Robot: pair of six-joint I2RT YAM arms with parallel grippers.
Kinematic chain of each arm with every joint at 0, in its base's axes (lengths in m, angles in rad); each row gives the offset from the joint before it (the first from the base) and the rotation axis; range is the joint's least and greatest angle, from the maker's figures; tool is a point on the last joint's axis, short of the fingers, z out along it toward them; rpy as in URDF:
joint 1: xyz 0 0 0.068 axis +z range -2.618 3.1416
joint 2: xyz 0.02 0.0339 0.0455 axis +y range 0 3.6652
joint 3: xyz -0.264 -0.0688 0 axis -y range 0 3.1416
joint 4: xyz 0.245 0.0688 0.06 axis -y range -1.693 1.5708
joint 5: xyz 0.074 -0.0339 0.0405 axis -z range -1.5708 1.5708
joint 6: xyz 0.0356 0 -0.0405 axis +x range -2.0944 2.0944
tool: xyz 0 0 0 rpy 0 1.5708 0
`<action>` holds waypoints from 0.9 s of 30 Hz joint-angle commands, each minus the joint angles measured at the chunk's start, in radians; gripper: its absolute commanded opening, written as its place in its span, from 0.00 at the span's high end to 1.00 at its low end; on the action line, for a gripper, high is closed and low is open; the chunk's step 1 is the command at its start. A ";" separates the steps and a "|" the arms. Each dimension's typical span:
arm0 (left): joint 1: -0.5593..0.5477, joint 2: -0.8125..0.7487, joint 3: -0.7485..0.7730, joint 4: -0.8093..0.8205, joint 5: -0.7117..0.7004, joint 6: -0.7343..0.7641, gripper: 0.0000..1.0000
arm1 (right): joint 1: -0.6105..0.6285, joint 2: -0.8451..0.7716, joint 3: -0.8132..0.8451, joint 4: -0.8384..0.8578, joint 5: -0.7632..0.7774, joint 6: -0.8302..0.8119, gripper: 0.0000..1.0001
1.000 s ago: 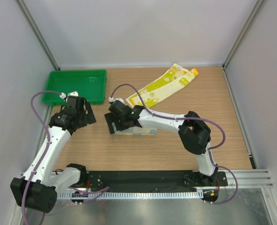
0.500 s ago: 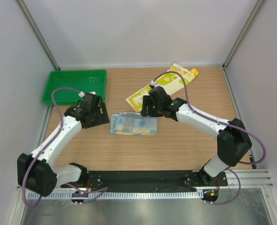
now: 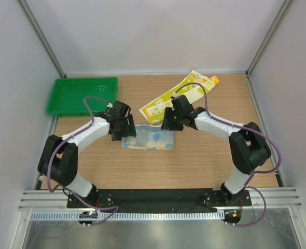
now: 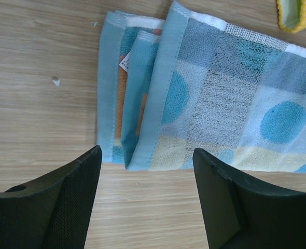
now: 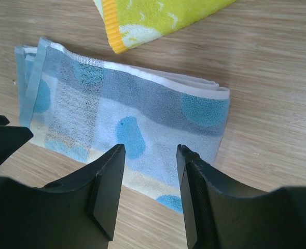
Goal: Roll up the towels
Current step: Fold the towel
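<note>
The light blue and white patterned towel [image 3: 148,139] lies folded flat on the table; it also shows in the left wrist view [image 4: 215,98] and the right wrist view [image 5: 132,119]. My left gripper [image 3: 125,129] is open and empty at its left end, fingertips just off its near-left corner [image 4: 148,155]. My right gripper [image 3: 169,123] is open and empty over its right part [image 5: 150,150]. The long yellow-green towel [image 3: 179,96] with an orange edge lies flat, diagonal, behind it; its end shows in the right wrist view [image 5: 153,15].
A green plastic tray [image 3: 80,95] stands at the back left. The wooden table [image 3: 194,161] is walled at the back and both sides. The two arms reach in from either side of the blue towel.
My left gripper has moved right from near the tray to the blue towel's left end. My right gripper has moved right onto its right end. The towels have not moved.
</note>
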 commanded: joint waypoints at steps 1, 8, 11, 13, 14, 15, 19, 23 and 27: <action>-0.003 0.021 0.019 0.070 0.032 -0.017 0.29 | -0.011 0.003 0.006 0.052 -0.043 -0.022 0.49; -0.003 0.059 -0.016 0.124 0.043 -0.023 0.45 | -0.040 0.019 -0.028 0.067 -0.074 -0.023 0.53; -0.003 0.081 -0.027 0.150 0.043 -0.024 0.60 | -0.040 0.019 -0.045 0.074 -0.074 -0.022 0.54; -0.003 0.087 -0.029 0.156 0.068 -0.027 0.72 | -0.041 0.016 -0.054 0.074 -0.069 -0.022 0.55; -0.004 0.082 -0.029 0.156 0.058 -0.029 0.82 | -0.041 0.014 -0.062 0.072 -0.061 -0.022 0.55; -0.008 0.069 -0.029 0.156 0.056 -0.027 0.85 | -0.043 0.013 -0.066 0.074 -0.058 -0.020 0.55; -0.015 0.000 -0.045 0.150 -0.016 -0.010 0.94 | -0.041 0.003 -0.091 0.084 -0.052 -0.009 0.56; -0.023 -0.086 -0.079 0.106 -0.066 -0.021 0.96 | -0.043 -0.006 -0.106 0.089 -0.060 -0.006 0.55; -0.026 -0.157 -0.113 0.058 -0.137 -0.026 0.94 | -0.041 -0.015 -0.100 0.086 -0.066 -0.011 0.52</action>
